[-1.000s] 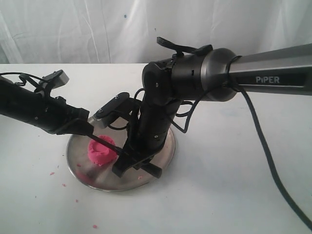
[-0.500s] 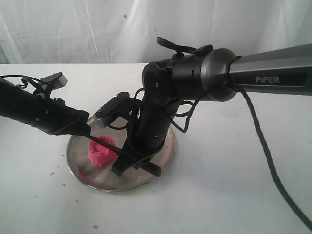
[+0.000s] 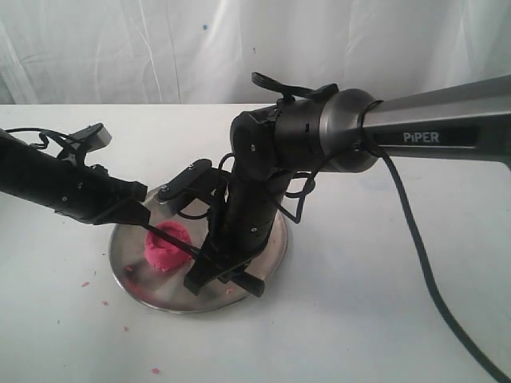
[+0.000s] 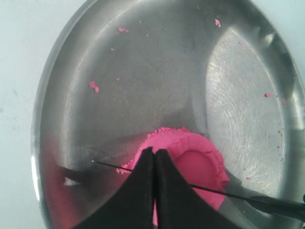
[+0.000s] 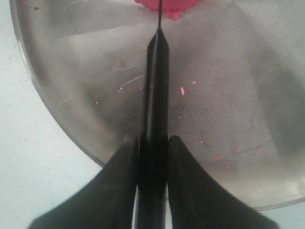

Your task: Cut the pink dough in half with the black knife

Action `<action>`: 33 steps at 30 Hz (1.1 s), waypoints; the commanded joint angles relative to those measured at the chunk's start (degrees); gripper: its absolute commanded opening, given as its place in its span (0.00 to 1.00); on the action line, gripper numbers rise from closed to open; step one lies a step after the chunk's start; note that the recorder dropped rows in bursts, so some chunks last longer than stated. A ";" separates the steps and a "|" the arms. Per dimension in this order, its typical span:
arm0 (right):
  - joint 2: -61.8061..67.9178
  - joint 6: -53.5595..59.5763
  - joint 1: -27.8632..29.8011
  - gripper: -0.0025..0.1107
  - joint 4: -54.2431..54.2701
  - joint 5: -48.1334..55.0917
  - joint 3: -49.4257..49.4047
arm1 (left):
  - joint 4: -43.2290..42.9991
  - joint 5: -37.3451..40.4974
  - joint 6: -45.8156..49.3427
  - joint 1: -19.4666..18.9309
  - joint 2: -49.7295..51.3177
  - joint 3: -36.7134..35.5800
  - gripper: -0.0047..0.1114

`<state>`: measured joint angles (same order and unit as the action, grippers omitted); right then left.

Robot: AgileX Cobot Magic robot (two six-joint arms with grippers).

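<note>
The pink dough lies as a round dented puck on the steel plate, left of its middle. My right gripper is shut on the handle of the black knife, whose thin blade lies edge-down across the top of the dough. In the right wrist view the fingers clamp the knife, which points at the dough. My left gripper is shut and empty. Its tips sit over the far left edge of the dough, above the blade.
Tiny pink crumbs dot the white table in front and left of the plate, and more lie on the plate. A white curtain hangs behind. The right arm leans over the plate's right half, with a cable trailing to the right.
Both arms have shifted slightly: the right arm leaned a little left and lower over the plate, and the left arm sank a little. The blade stays across the dough.
</note>
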<state>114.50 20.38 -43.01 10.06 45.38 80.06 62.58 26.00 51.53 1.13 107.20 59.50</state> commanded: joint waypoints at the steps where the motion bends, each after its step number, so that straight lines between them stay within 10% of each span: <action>1: -0.08 0.43 0.18 0.02 -0.34 -0.23 0.15 | -0.04 0.14 -0.17 0.18 2.36 -0.39 0.04; 33: 3.30 -0.07 0.18 0.02 0.60 5.36 0.37 | 0.40 0.14 0.94 0.18 3.57 -0.39 0.04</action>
<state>117.02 19.80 -42.97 10.53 47.72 80.53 63.26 25.68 52.26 0.95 110.36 59.55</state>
